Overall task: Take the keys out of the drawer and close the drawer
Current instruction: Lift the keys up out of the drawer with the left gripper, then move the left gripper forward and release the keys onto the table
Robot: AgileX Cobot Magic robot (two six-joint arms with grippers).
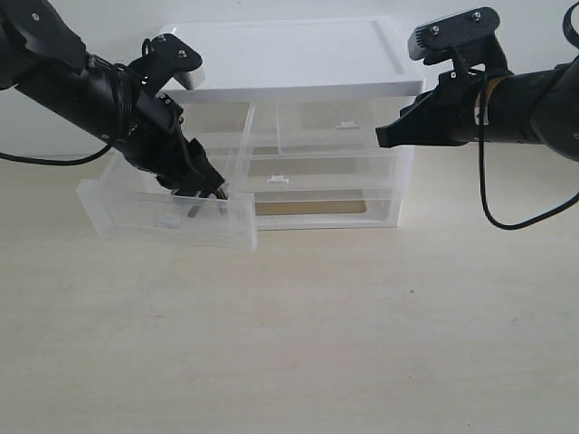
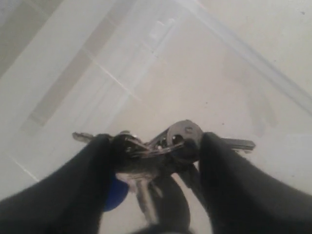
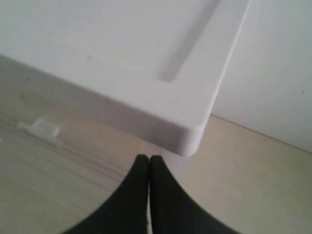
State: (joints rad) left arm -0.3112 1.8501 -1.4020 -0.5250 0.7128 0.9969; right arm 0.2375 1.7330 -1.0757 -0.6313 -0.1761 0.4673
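The drawer, clear frosted plastic, stands pulled out from the upper left of the drawer unit. My left gripper reaches down into it. In the left wrist view the keys lie across the gap between the two black fingers. Both fingers are closing on the bunch, but my left gripper is not yet shut on it. A blue tag hangs below the ring. My right gripper hovers shut and empty by the unit's upper right corner, and it shows as in the right wrist view.
The unit's white top has a raised rim, and its corner sits just ahead of the right fingertips. The upper right drawer and the full-width drawer are pushed in. Pale wooden tabletop stretches in front.
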